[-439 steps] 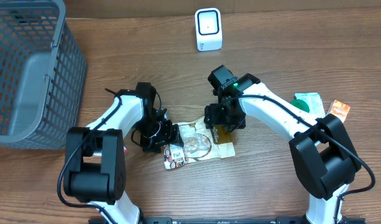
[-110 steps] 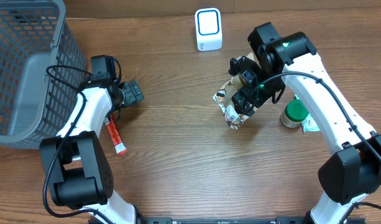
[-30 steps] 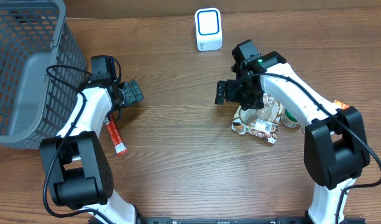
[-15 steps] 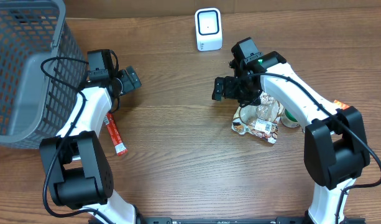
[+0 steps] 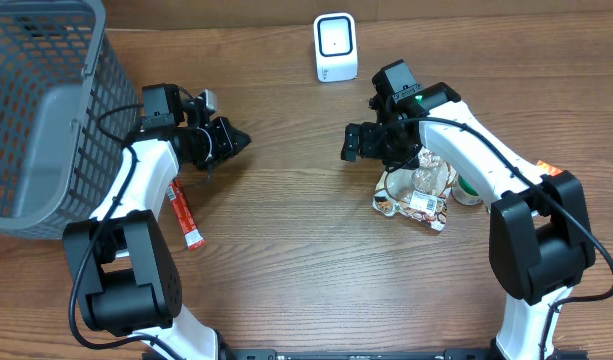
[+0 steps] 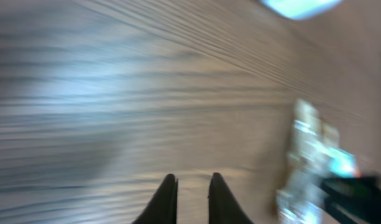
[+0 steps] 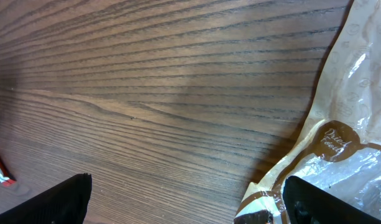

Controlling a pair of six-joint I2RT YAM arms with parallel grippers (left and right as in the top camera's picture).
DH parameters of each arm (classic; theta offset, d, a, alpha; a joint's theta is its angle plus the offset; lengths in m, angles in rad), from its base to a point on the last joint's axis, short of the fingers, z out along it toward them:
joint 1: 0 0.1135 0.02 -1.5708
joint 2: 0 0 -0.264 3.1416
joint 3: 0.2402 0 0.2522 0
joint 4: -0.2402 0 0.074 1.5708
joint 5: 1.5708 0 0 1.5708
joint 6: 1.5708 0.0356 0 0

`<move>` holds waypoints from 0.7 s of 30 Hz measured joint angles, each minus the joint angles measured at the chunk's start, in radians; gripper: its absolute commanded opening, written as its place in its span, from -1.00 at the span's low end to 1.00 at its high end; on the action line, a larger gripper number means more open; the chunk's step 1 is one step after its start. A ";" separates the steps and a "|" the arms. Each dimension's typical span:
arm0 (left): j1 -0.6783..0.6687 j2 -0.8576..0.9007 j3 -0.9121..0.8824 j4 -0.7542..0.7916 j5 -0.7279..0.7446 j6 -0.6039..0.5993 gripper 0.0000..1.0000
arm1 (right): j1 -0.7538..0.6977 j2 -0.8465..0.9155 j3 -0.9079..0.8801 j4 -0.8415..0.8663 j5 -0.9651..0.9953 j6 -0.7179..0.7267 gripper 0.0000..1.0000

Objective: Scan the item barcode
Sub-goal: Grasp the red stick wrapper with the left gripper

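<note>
The mesh basket [image 5: 46,110] sits at the far left, and I take it as the drop-off for scanned goods. A red stick packet [image 5: 184,215] lies flat on the tabletop [image 5: 286,270] near it. The left jaws hang above bare wood, pressed together on nothing. The arm is on the move. The left wrist view is too blurred to add more.

At the back, in the middle, the white scanner [image 5: 335,47] sits with its window facing up, so an item has to be lifted and turned toward it.

The right jaws are spread wide and empty, just left of the snack pouch [image 5: 416,195], which lies flat and is not gripped. The pouch is crinkly, tan and clear film with brown printing. A small white label [image 5: 423,203] near its front edge may be the barcode, but I cannot read it. A green-lidded jar [image 5: 473,185] stands just beside it.
</note>
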 measured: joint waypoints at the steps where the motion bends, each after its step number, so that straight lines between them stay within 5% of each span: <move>1: 0.001 0.000 0.000 0.000 0.054 -0.001 -0.92 | 0.000 0.000 0.000 0.000 0.000 0.000 1.00; 5: 0.001 0.000 0.000 -0.036 0.201 0.008 -0.92 | 0.000 0.000 0.000 0.000 0.000 0.000 1.00; 9: 0.001 -0.005 0.000 -0.116 0.181 -0.007 -0.92 | 0.000 0.000 0.000 0.000 0.000 0.000 1.00; 21: 0.001 -0.342 0.002 -0.440 -0.404 -0.073 -0.92 | 0.000 0.000 0.000 0.000 0.000 0.000 1.00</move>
